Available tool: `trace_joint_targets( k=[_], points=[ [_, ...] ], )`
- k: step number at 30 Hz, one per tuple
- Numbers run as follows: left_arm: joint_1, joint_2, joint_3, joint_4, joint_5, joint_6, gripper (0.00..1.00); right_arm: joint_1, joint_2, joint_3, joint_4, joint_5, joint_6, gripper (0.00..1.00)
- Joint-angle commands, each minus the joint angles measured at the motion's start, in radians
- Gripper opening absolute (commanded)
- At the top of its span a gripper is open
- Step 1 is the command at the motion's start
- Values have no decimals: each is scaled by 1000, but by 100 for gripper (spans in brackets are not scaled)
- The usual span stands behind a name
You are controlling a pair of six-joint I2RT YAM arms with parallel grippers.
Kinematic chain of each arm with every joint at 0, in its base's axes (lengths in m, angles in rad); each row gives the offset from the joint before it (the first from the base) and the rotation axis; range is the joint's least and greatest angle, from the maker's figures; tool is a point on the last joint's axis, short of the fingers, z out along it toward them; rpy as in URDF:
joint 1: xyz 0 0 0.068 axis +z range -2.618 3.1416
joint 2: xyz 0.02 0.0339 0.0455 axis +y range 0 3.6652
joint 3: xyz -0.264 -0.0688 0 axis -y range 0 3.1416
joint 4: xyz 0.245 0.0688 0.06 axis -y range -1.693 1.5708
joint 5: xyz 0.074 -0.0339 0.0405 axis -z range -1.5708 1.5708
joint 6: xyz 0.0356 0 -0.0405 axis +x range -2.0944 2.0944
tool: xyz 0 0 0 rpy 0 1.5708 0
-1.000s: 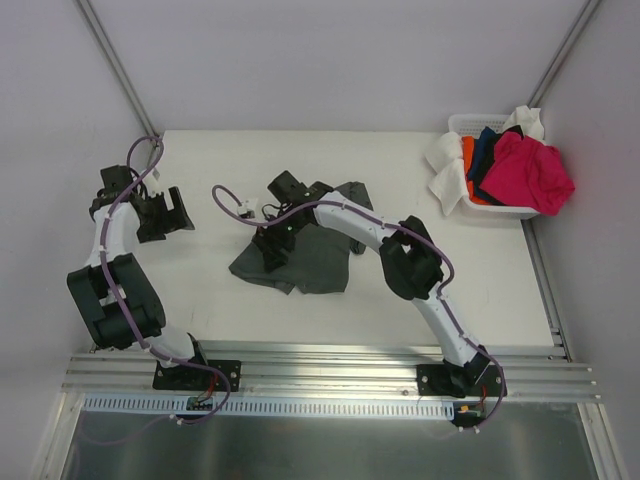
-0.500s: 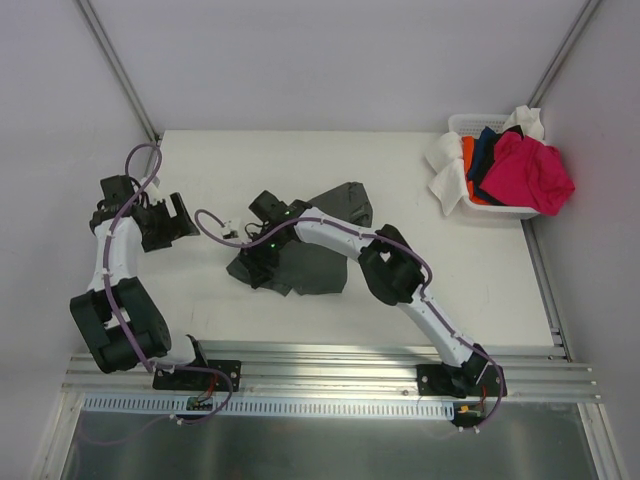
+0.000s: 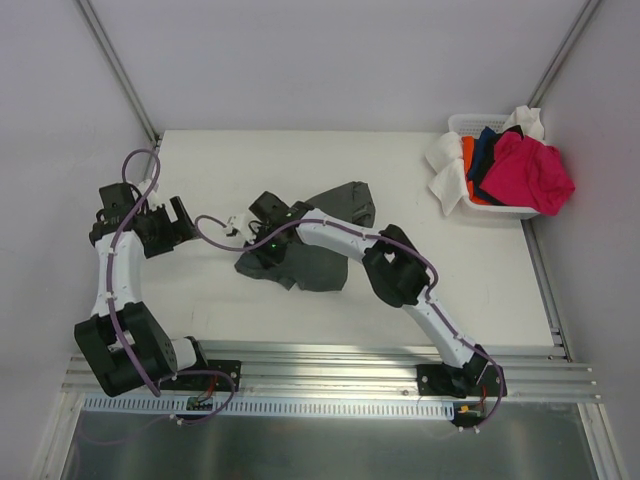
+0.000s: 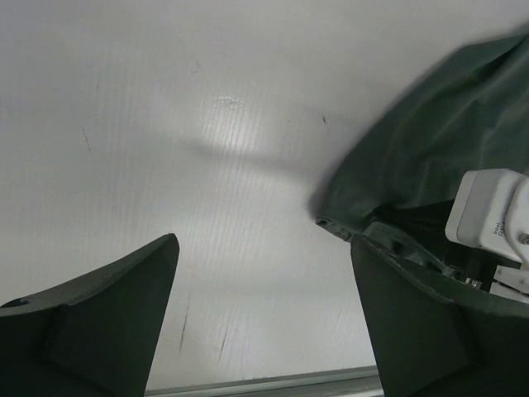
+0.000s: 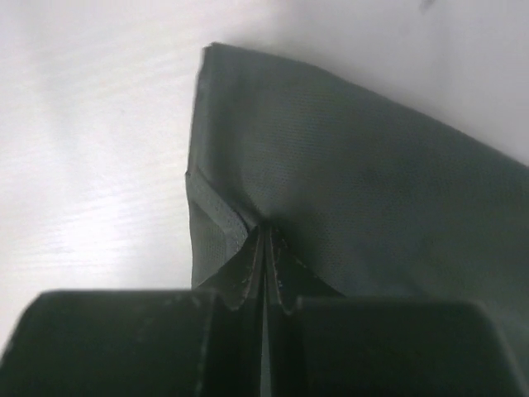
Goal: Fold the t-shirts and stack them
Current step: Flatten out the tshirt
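A dark charcoal t-shirt [image 3: 325, 250] lies rumpled mid-way across the white table [image 3: 220, 170], its left hem pinched tight between the closed fingers of my right gripper [image 5: 264, 265], my left gripper [image 4: 263, 248] hovering wide open and empty to its left, and other t-shirts [image 3: 525, 170] heaped in a white basket [image 3: 462, 124] at the far right corner.

We find no text, label, brand, number or sign that we can read in any view. The nearest thing is a few faint grey marks on a white plug [image 4: 488, 207] at the right edge of the left wrist view, and they are too blurred for us to make out.
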Motion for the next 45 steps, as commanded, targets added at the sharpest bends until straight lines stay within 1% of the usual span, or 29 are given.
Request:
trace_joint_targets(
  k=[1,5,6,7,9,10,11,12,14,16,17,18,19,20,21,22,25,29,34,40,43,44,45],
  points=[
    [10,-58,-13,-13,32,10,86,-5,-132,-105,-62,175,0,1],
    [25,-103,-42,-3,44,19,87,0,-282,-222,-88,229,-59,1],
    [24,-116,-46,-3,55,22,86,1,-366,-237,-92,253,-74,1],
    [24,-121,-47,-1,66,27,86,1,-403,-245,-110,264,-103,1],
    [24,-123,-43,-3,67,21,86,-11,-469,-203,-156,278,-128,1],
    [25,-126,-39,-1,70,21,86,-19,-505,-163,-219,287,-134,0],
    [25,-124,-33,-1,67,18,86,-36,-508,-120,-254,293,-141,1],
    [24,-127,-29,-1,69,10,86,-48,-506,-12,-325,299,-142,1],
    [25,-123,-13,5,75,10,85,-77,-505,72,-374,293,-148,0],
    [24,-106,3,5,49,-5,86,-77,-526,72,-382,325,-175,2],
    [25,-101,22,5,40,-12,86,-74,-532,51,-390,326,-184,11],
    [25,-98,33,5,29,-24,86,-76,-537,-16,-393,292,-197,46],
    [24,-97,42,5,29,-27,86,-73,-540,-65,-400,275,-204,63],
    [25,-97,59,5,26,-29,86,-63,-533,-105,-407,264,-217,68],
    [25,-95,68,5,20,-29,86,-59,-525,-142,-411,234,-235,70],
    [24,-98,80,2,7,-25,86,-53,-514,-214,-414,226,-235,70],
    [24,-120,83,-12,3,7,87,-37,-482,-288,-362,218,-192,70],
    [25,-150,62,-48,-9,51,88,24,-405,-264,-362,255,-203,69],
    [24,-202,4,-68,-6,54,88,61,-300,-199,-365,283,-204,69],
    [25,-239,-9,-98,10,30,88,76,-261,-182,-342,348,-203,68],
    [25,-244,-10,-101,15,16,88,75,-255,-198,-318,390,-206,61],
    [25,-245,-12,-102,17,5,88,75,-247,-198,-315,422,-206,53],
    [22,-249,-12,-102,17,1,88,76,-243,-198,-309,445,-210,49]
  ],
)
